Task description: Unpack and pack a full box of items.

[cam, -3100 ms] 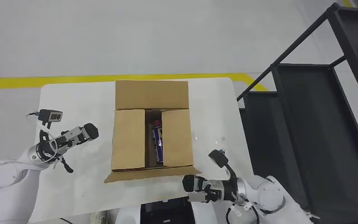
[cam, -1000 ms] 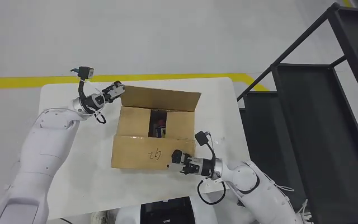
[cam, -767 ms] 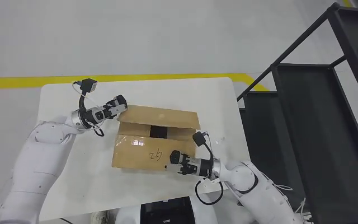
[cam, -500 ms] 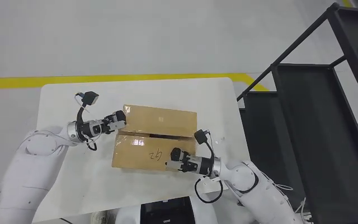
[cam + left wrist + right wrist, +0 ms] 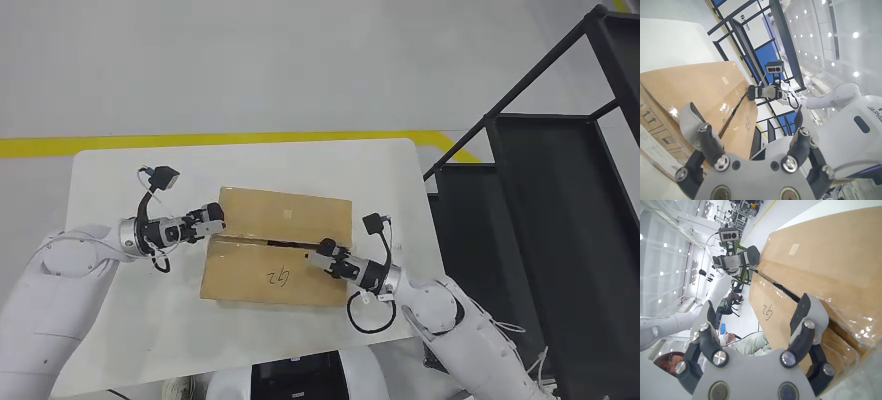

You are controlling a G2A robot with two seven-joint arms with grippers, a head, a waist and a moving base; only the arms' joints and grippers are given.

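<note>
Box (image 5: 278,245): sits on the desk (image 5: 130,180), directly between the two sets of fingers, one set at each end of its top seam.
Flaps: far flap (image 5: 290,212) and near flap (image 5: 262,275) both lie folded down flat and meet along the middle, leaving a thin dark slit (image 5: 290,242) toward the right fingers.
Left gripper (image 5: 213,220): parked at its end of the seam, with the fingers (image 5: 691,117) spread and released, holding nothing, one close against the box's upper edge.
Right gripper (image 5: 325,248): parked at the opposite end, with the fingers (image 5: 808,308) apart and empty, one resting on the top just beside the slit.
Change: three seconds back, the flaps stood open and both grippers hung well clear of the box. Since then the flaps have swung down, and both grippers have closed in on the seam.
Meaning: looks like the tail of the packing half, with the inside now covered. Probably only the last slit is left to press shut.
</note>
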